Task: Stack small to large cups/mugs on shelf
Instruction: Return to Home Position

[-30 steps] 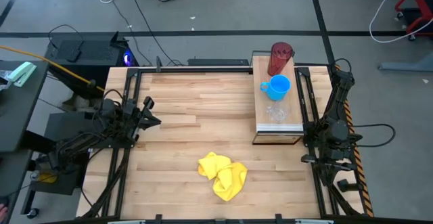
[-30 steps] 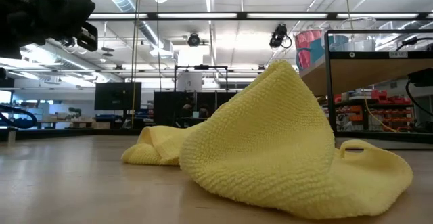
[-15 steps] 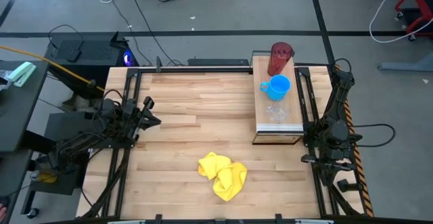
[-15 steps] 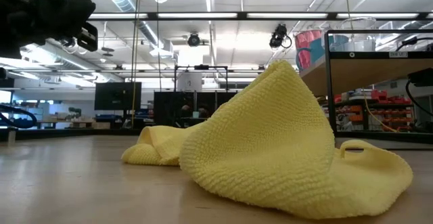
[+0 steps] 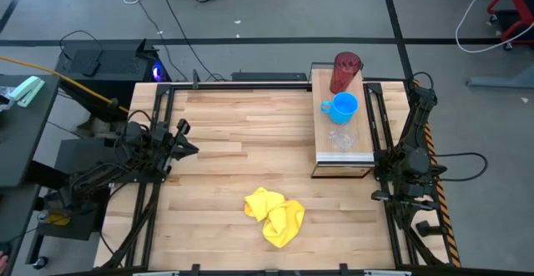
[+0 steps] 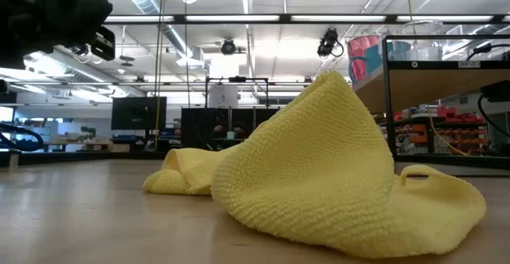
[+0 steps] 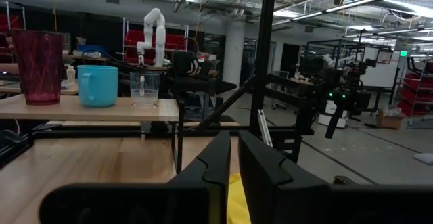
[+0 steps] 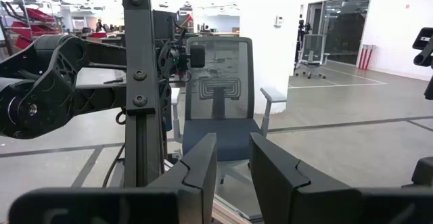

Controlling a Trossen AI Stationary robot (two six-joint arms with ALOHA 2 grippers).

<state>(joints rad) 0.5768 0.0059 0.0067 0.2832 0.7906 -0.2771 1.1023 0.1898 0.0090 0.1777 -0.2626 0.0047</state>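
The light-wood shelf (image 5: 343,147) stands at the table's far right. On it, in a row, stand on their bases the dark red tumbler (image 5: 345,72) at the far end, the blue mug (image 5: 342,107) in the middle, and the small clear cup (image 5: 341,138) nearer. In the left wrist view they show as tumbler (image 7: 39,66), mug (image 7: 97,85) and cup (image 7: 144,90). My left gripper (image 5: 192,148) hovers at the table's left edge, shut and empty. My right gripper (image 8: 233,158) is folded at the table's right edge beside the shelf, slightly open and empty.
A crumpled yellow cloth (image 5: 274,215) lies on the tabletop near the front edge, at the middle; it fills the low view (image 6: 319,176). Bare wood lies between the cloth, the shelf and my left arm. Dark frame rails run along the table's left and right sides.
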